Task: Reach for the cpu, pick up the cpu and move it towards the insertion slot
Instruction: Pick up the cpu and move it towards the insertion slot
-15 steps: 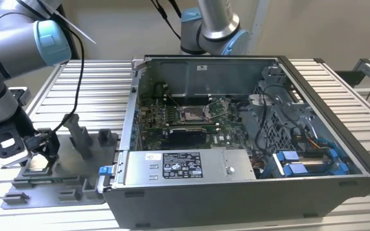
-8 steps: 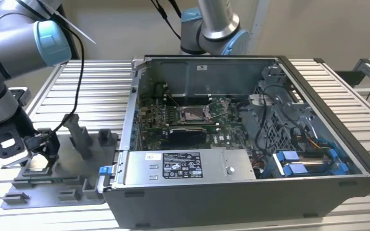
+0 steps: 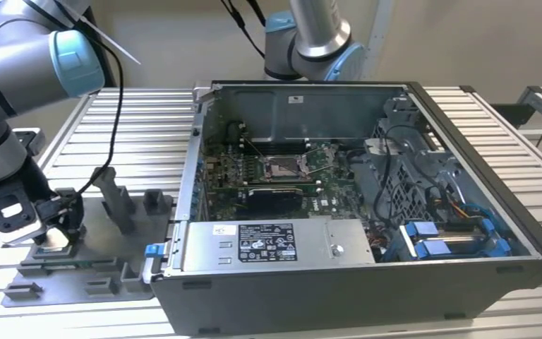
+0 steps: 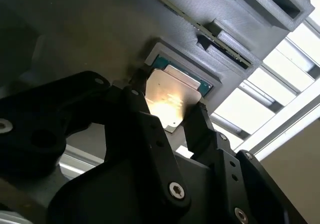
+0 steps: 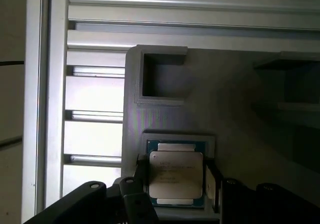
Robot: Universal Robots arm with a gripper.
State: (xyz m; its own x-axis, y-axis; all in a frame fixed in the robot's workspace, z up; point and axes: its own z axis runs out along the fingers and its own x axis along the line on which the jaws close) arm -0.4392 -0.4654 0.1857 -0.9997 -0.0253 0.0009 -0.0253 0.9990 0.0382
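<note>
Flat and face up in the shallow pocket of the grey fixture (image 5: 165, 114) on the desk (image 3: 130, 120), at the exterior view's left: the cpu (image 5: 176, 176), probably nested there to keep it square with its edges reachable. Straddled by the pincer (image 3: 56, 236), drawn in to chip width, black fingers (image 4: 200, 129) against two opposite edges — seemingly clamped, not yet lifted. Arm (image 3: 8, 78) bent steeply, wrist pointing down, well apart from the insertion slot (image 3: 284, 167) inside the open computer case (image 3: 478, 212).
</note>
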